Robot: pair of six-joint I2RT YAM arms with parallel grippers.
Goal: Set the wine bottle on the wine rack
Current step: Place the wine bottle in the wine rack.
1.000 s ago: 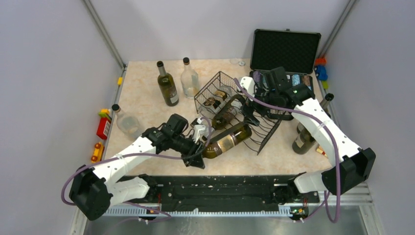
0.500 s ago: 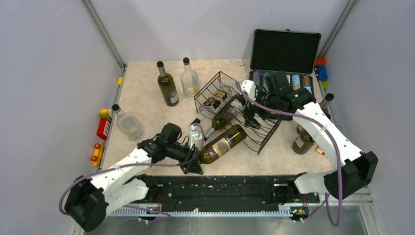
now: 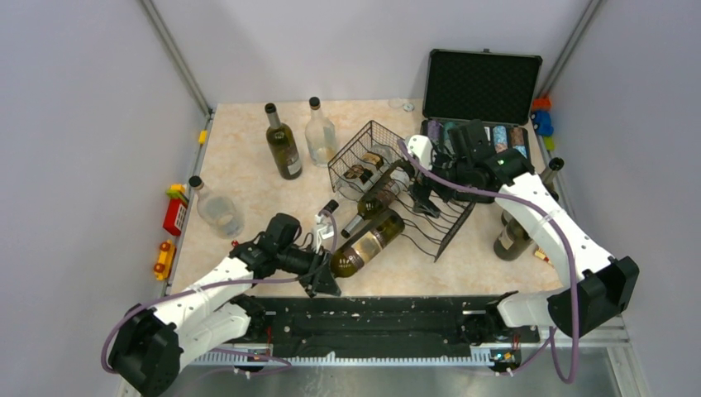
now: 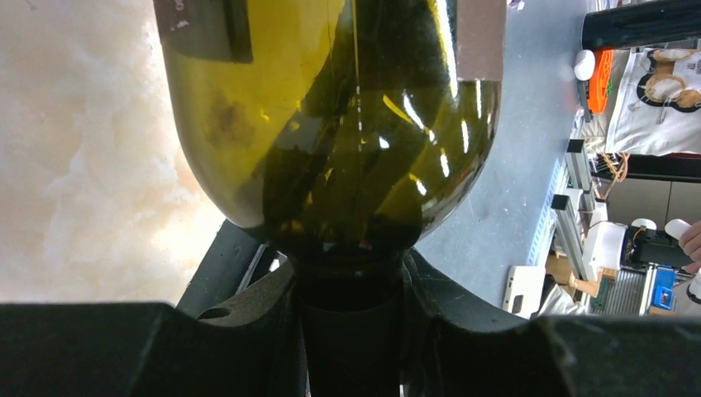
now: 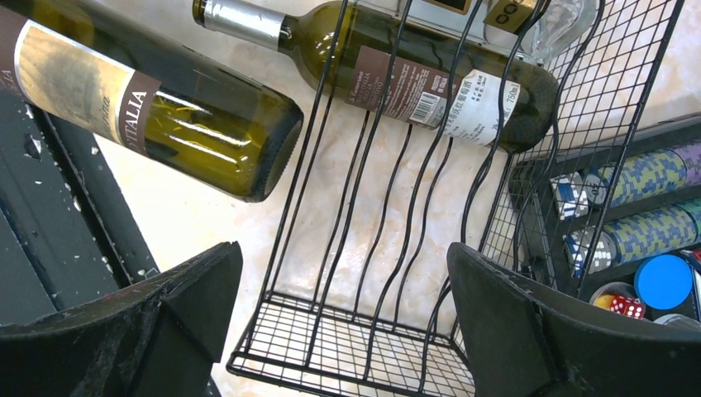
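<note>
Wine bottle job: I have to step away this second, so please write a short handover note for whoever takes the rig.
Left hand: shut on the neck of the wine bottle.
Right hand: open, empty, above the wine rack.
Bottle: lying nearly flat, base by the rack's edge, not in a cradle.
Done: bottle gripped; another bottle already lies in the rack.
Left: slide the held bottle into a free cradle, then release.

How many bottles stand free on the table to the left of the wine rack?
3: a dark green bottle and a clear bottle at the far side, and a squat clear bottle near the left edge. None seems hidden there.
</note>
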